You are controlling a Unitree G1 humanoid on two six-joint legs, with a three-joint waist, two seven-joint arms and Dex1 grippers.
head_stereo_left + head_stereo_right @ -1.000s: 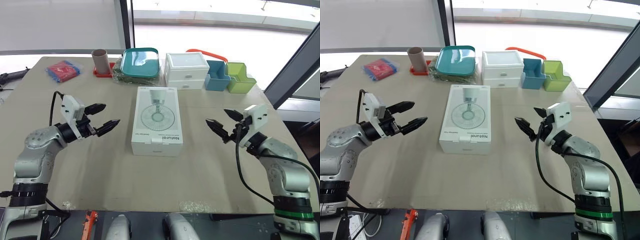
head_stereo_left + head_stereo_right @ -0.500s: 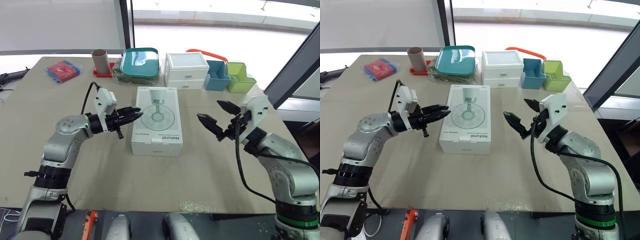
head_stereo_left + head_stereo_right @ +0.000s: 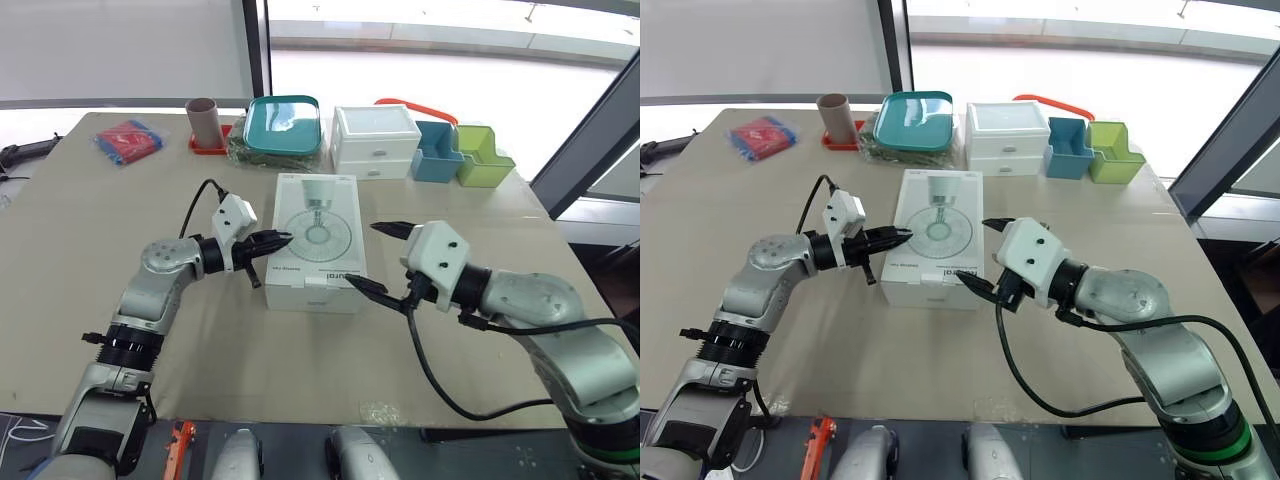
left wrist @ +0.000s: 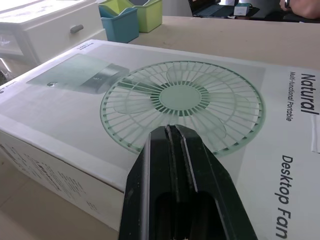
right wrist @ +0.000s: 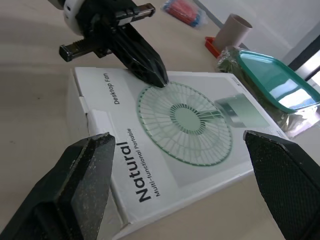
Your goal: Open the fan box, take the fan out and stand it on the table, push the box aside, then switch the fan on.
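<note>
"Where's the fan box, and is it open yet?"

"The fan box (image 3: 314, 245) lies flat in the middle of the table (image 3: 90, 240), printed side up and closed all round. I take it the fan is inside, so I'd say opening is the step in hand."

"What is your left arm doing there?"

"My left gripper (image 3: 282, 238) has its two fingers pressed together into one point. It sits on or just over the box's top, at its left edge. I reckon it's there to pin the box so it won't skid while the other arm works."

"And the right?"

"My right gripper (image 3: 362, 254) is at the box's right side, toward the near corner, fingers spread wide and holding nothing. One finger reaches over the lid and the other sits by the near end. I can't tell if either touches the card. The wide spread suits getting at the tab (image 5: 97, 120) on that near end."

"Anything in the way?"

"The white drawers (image 3: 373, 140) stand right behind the box, but there's room to push it aside later."
</note>
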